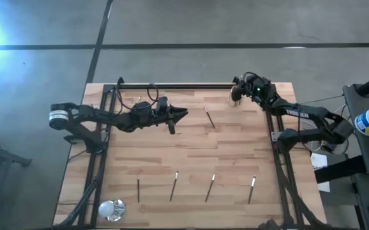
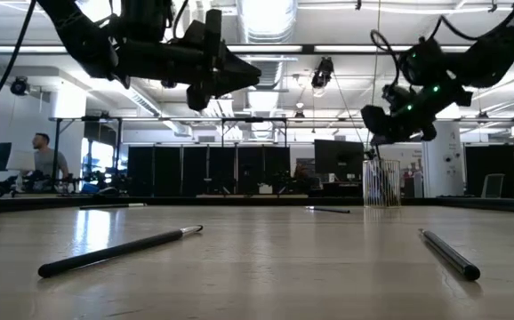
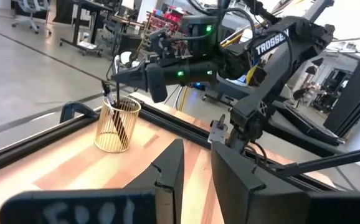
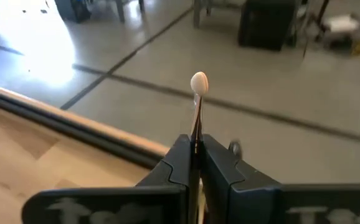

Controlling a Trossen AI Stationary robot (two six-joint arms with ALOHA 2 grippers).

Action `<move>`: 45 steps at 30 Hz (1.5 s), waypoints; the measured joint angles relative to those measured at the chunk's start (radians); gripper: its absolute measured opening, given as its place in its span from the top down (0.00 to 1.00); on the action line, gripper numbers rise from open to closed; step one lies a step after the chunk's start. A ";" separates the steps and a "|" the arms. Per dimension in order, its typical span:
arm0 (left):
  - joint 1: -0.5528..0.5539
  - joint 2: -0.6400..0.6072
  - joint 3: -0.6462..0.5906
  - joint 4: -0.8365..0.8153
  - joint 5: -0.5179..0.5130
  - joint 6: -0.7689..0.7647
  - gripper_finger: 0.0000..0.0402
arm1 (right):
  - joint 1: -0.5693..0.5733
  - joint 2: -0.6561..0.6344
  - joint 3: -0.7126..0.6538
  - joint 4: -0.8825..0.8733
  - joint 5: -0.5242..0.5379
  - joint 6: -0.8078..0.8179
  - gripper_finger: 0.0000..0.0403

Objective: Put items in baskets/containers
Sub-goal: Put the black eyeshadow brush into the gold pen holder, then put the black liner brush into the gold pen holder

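The cup (image 3: 118, 126) is a small golden cylinder at the table's far right; it also shows in the high view (image 1: 235, 96) and the low view (image 2: 381, 183). Dark sticks stand in it. My right gripper (image 3: 113, 79) is above the cup, shut on a thin stick (image 4: 197, 118). My left gripper (image 1: 183, 114) hovers above the far middle of the table; its fingers (image 3: 177, 165) stand a narrow gap apart with nothing between them. Several dark sticks lie flat on the table: one at the far middle (image 1: 209, 117) and a row near the front (image 1: 173, 186). My right gripper pinches the stick's shaft (image 4: 196, 138) between its two fingers. The fingers come roughly level from the table's right side and lie across the stick. The stick stands upright with its pale rounded end (image 4: 198, 81) up. Its lower part (image 3: 109, 94) reaches down into the cup's mouth.
A white shiny ball (image 1: 111, 209) lies at the near left corner. A black rail (image 1: 172, 85) runs along the table's far edge, just behind the cup. A short dark stick (image 1: 172, 126) shows beside my left gripper. A person (image 2: 44, 160) sits far off in the room.
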 joint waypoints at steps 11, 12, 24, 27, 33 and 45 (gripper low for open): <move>0.000 0.000 0.000 -0.027 0.000 -0.001 0.82 | -0.001 0.038 0.000 -0.068 -0.002 0.114 0.85; 0.000 0.000 0.000 -0.028 0.000 -0.001 0.82 | -0.001 0.031 0.000 -0.072 -0.002 0.117 0.83; 0.000 0.000 0.000 -0.148 -0.002 -0.003 0.82 | 0.009 -0.195 0.015 -0.274 -0.141 0.074 0.75; 0.001 0.000 0.000 -0.199 -0.002 -0.011 0.82 | 0.056 -0.274 -0.038 -0.269 -0.214 0.053 0.81; -0.019 0.000 0.005 -0.365 -0.046 -0.099 0.89 | 0.235 -0.421 -0.206 -0.142 -0.237 0.051 0.97; -0.319 0.000 0.231 -1.204 -0.308 -0.564 0.99 | 0.504 -0.574 -0.443 0.135 -0.206 0.109 0.98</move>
